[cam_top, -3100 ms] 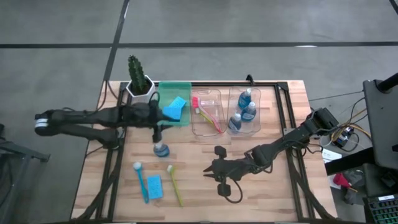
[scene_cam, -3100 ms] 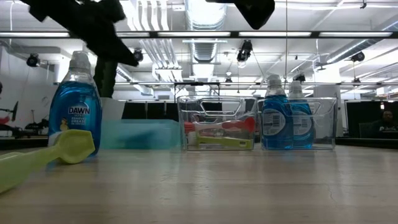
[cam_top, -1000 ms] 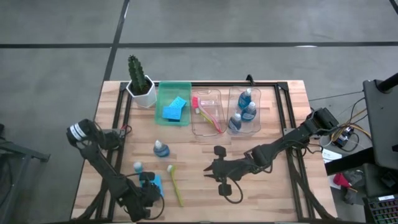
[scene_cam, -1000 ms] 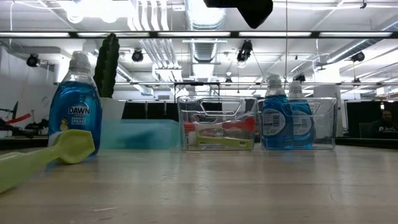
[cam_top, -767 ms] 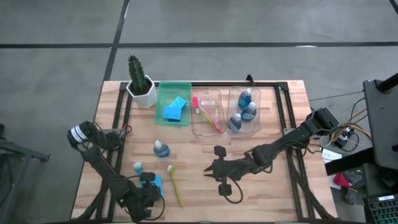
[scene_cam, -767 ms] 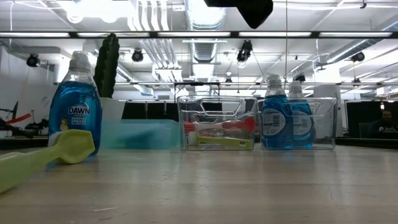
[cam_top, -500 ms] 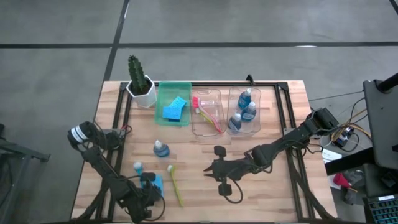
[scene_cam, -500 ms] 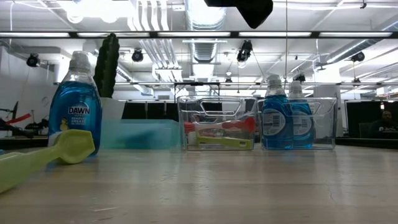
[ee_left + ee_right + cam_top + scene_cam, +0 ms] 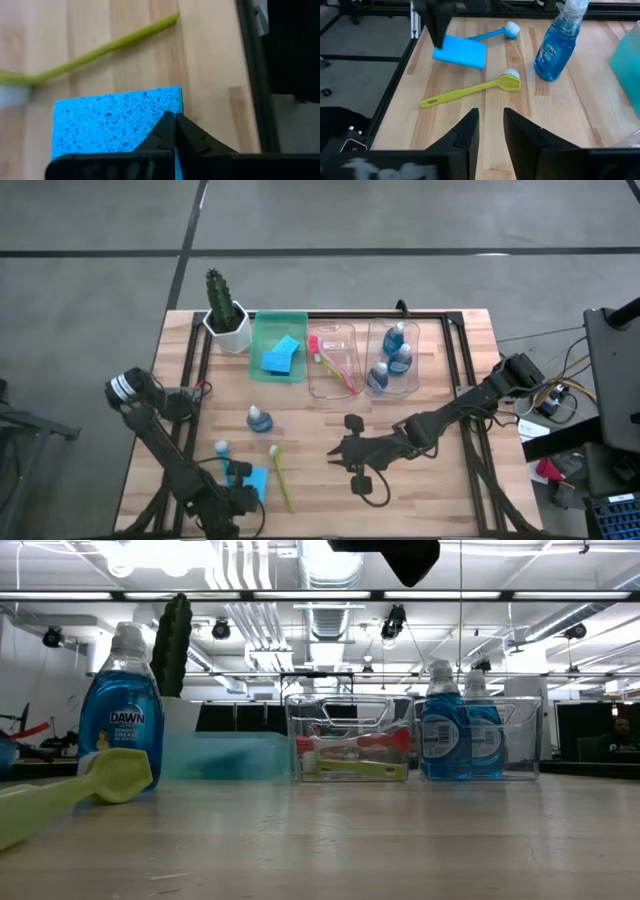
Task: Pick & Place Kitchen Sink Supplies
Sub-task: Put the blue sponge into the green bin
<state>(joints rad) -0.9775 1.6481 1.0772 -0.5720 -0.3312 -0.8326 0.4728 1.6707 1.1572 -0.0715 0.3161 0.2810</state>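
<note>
The left tool [image 9: 238, 483] is low at the near left of the desk [image 9: 440, 490], its fingers pinched shut on the near edge of a blue sponge [image 9: 252, 479]; the left wrist view shows the two dark fingertips meeting over the sponge's edge. In the right wrist view the sponge sits tilted, one edge raised under that tool. Just left of the sponge lies a blue brush [image 9: 222, 456], its pale head pointing far. Just right of the sponge lies a yellow-green brush [image 9: 281, 477], head toward the far side, handle toward the near edge. Farther back, between these and the bins, a bottle [image 9: 259, 419] of blue liquid stands upright alone.

At the far left corner stands a cactus [image 9: 222, 307] in a white pot. Beside it to the right is a green bin [image 9: 259, 323] holding two blue sponges. Next comes a clear bin [image 9: 338, 330] with a pink and a yellow-green brush inside, then another clear bin [image 9: 415, 330] holding three blue bottles.

The right tool [image 9: 340, 457] hovers over the middle of the desk, right of the yellow-green brush, holding nothing, its fingers a little apart.
</note>
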